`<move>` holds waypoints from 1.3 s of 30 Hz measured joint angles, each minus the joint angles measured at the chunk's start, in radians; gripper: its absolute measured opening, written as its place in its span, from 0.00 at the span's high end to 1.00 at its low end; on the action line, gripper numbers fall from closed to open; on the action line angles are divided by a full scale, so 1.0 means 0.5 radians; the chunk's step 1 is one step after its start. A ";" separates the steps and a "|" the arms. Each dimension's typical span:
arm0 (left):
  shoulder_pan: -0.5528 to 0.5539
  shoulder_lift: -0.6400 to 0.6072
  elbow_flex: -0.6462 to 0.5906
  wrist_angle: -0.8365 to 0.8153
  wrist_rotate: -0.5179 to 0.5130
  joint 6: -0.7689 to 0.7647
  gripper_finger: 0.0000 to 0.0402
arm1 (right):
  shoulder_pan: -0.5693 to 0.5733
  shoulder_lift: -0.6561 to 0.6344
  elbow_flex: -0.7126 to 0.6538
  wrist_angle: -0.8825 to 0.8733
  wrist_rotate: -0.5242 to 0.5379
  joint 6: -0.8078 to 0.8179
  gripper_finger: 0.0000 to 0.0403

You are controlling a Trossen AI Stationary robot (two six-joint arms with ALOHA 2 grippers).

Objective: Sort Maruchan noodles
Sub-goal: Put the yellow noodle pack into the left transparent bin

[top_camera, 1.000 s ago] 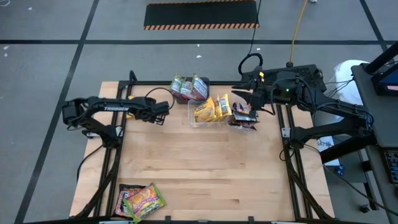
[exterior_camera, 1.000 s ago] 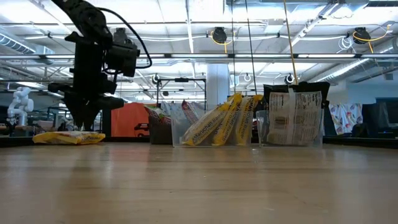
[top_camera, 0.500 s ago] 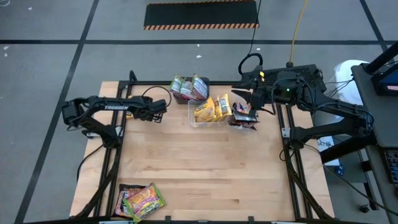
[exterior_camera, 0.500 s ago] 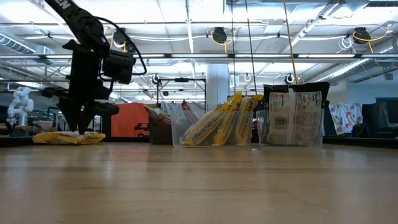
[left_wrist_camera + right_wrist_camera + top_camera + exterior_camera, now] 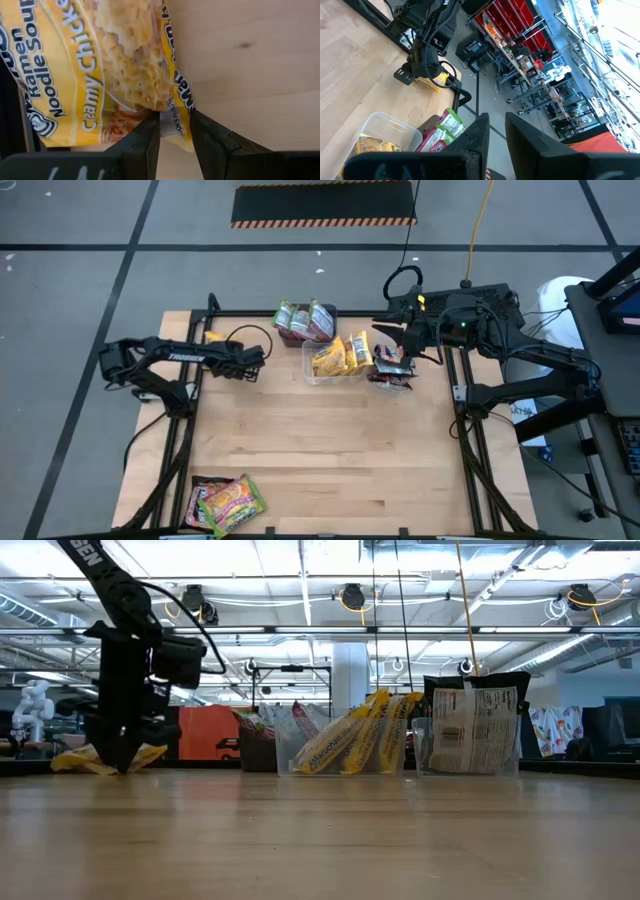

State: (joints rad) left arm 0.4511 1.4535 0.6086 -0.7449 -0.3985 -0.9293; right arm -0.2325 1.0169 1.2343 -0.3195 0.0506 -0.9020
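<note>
Several packets sorted: yellow packets (image 5: 340, 357) are being kept upright in a clear tub (image 5: 318, 374) at the far edge of the surface (image 5: 330, 440), green-edged packets (image 5: 305, 321) in a dark box (image 5: 325, 309) just beside it, dark packets (image 5: 389, 366) on its other side.
Packets left: a small heap (image 5: 225, 502) is lying at the near left corner; one yellow packet (image 5: 100, 70) is being picked at the far left corner.
Left pincer (image 5: 174, 131): its fingers are being pressed onto that packet's edge seam.
Right pincer (image 5: 497, 131): it is being held over the dark packets, slightly spread, holding nothing visible.
Progress: judged well past halfway.
Writing: "Ramen Noodle Soup" and "Creamy Chicken" are being shown; "TROSSEN" on the left arm (image 5: 170, 358).
</note>
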 joint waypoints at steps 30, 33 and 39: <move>0.001 0.011 0.112 0.012 0.239 0.166 1.00 | 0.000 0.000 0.000 0.000 -0.002 0.000 0.85; 0.004 0.009 0.197 -0.001 0.213 0.228 1.00 | 0.000 0.000 0.000 0.000 -0.006 0.001 0.85; -0.009 0.008 0.334 -0.024 0.188 0.323 1.00 | 0.000 0.001 0.000 -0.012 -0.006 0.046 0.85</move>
State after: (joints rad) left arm 0.4467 1.4574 0.7758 -0.7570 -0.3047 -0.7681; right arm -0.2325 1.0172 1.2343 -0.3257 0.0475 -0.8792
